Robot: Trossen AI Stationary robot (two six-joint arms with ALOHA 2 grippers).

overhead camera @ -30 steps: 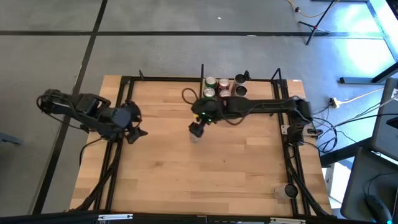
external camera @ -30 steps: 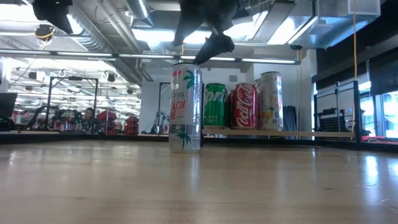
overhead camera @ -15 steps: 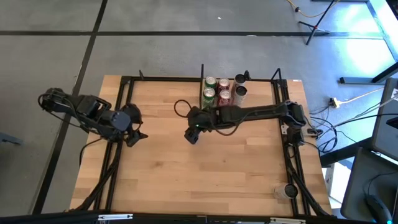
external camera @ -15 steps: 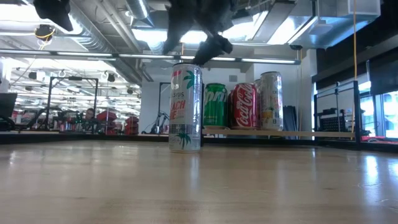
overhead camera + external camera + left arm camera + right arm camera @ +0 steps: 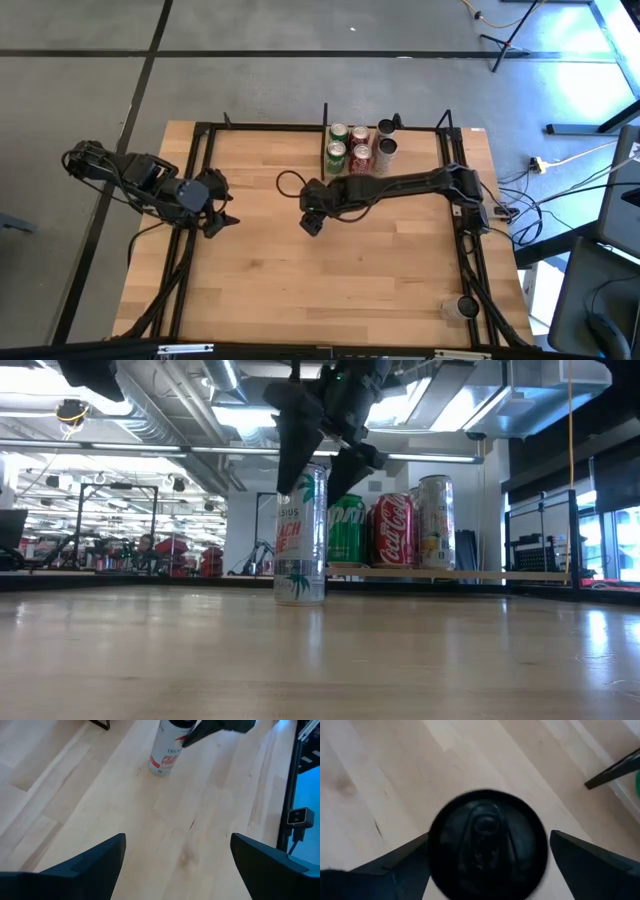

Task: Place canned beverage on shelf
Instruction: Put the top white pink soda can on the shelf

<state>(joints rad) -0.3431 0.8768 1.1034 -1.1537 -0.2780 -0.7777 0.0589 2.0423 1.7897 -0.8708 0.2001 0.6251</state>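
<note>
A tall slim silver can (image 5: 300, 540) with red lettering and a palm print stands upright on its base on the wooden tabletop (image 5: 330, 290), left of and nearer than the shelf. Its dark top (image 5: 485, 840) fills the right wrist view. My right gripper (image 5: 320, 460) is open directly above it, pointing down, one finger on either side of the can's top. The shelf (image 5: 450, 572), black rods around a pale board, stands at the far edge and holds several cans. My left gripper (image 5: 218, 208) is open and empty at the table's left side; its wrist view shows the can (image 5: 165, 755) farther off.
On the shelf stand a green can (image 5: 346, 530), a red can (image 5: 392, 530) and a taller silver can (image 5: 436, 520). Black frame rails (image 5: 200, 150) border the table. A small round object (image 5: 462, 307) sits near the near right corner. The near half of the tabletop is bare wood.
My right gripper has moved a little toward the table's left edge and come down over the silver can, so that its fingers now stand on both sides of the can's top. The can has stayed upright in place.
</note>
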